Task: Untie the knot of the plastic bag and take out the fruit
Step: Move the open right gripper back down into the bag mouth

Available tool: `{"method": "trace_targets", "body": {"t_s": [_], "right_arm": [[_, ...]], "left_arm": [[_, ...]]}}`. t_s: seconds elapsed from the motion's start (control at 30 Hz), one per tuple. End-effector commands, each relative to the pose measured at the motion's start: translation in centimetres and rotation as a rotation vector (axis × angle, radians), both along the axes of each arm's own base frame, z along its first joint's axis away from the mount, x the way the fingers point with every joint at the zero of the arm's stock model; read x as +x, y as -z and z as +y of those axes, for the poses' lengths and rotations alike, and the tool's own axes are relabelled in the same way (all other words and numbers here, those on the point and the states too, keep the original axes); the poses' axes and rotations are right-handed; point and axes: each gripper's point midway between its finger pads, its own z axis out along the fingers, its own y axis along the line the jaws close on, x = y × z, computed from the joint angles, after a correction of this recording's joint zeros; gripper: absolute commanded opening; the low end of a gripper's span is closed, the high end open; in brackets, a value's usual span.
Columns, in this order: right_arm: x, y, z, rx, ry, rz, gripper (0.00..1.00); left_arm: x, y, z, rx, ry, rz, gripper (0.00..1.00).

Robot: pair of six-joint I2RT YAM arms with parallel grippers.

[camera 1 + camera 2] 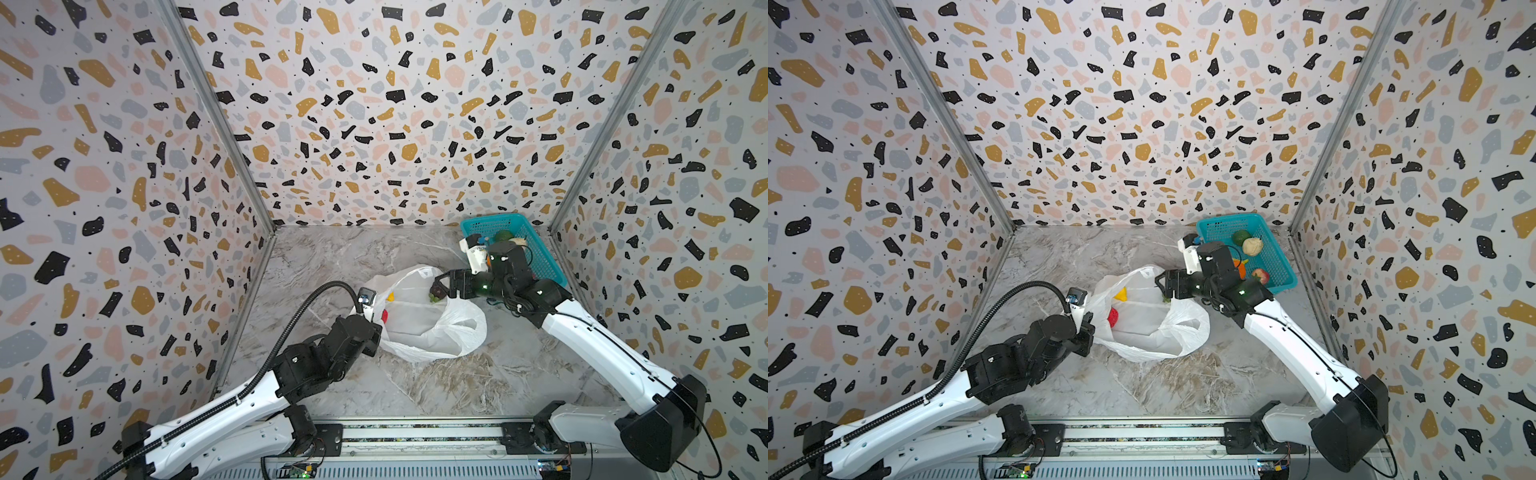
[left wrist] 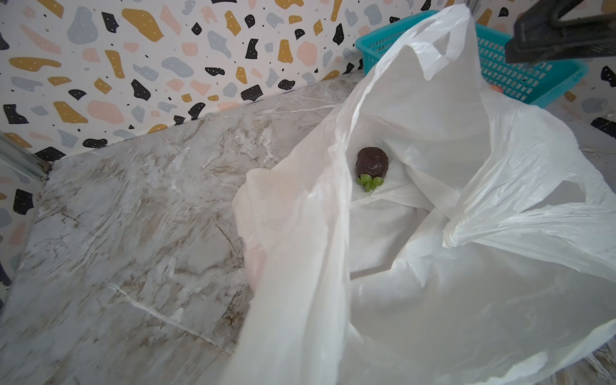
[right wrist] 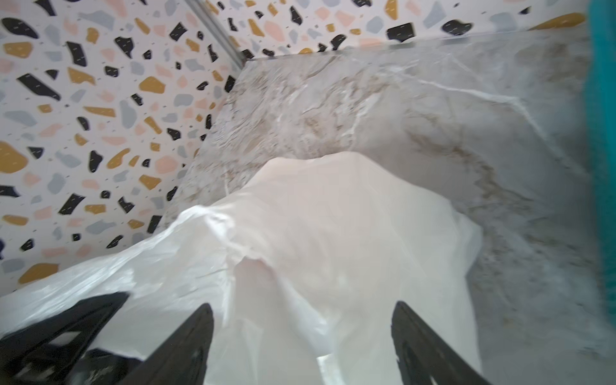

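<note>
The plastic bag (image 1: 432, 328) (image 1: 1154, 332) lies open-mouthed on the marble floor in both top views, and no knot shows on it. My left gripper (image 1: 376, 328) (image 1: 1088, 336) is shut on the bag's left rim, holding it raised; its fingers are hidden by plastic in the left wrist view. A dark brown fruit with green leaves (image 2: 371, 163) (image 1: 435, 296) rests inside the bag. A yellow piece (image 1: 1121, 294) and a red piece (image 1: 1113, 318) show through the plastic. My right gripper (image 1: 438, 286) (image 1: 1160, 283) (image 3: 301, 320) hangs open above the bag's far rim, over the brown fruit, nothing between its fingers.
A teal basket (image 1: 540, 257) (image 1: 1281, 266) (image 2: 520, 73) stands at the back right corner, close behind my right wrist. It holds a green ball (image 1: 1239, 237), a knobbly beige ball (image 1: 1252, 246), an orange piece (image 1: 1241, 269) and a reddish fruit (image 1: 1260, 275). Terrazzo walls enclose three sides.
</note>
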Motion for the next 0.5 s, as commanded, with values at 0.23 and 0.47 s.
{"method": "trace_targets", "body": {"t_s": [0.23, 0.47], "right_arm": [[-4.5, 2.3, 6.1, -0.042, -0.119, -0.038, 0.84], [-3.7, 6.1, 9.4, -0.107, -0.141, -0.086, 0.82]], "left_arm": [[0.3, -2.7, 0.4, -0.032, -0.019, -0.059, 0.0], [-0.5, -3.2, -0.2, -0.085, 0.036, -0.055, 0.0]]}}
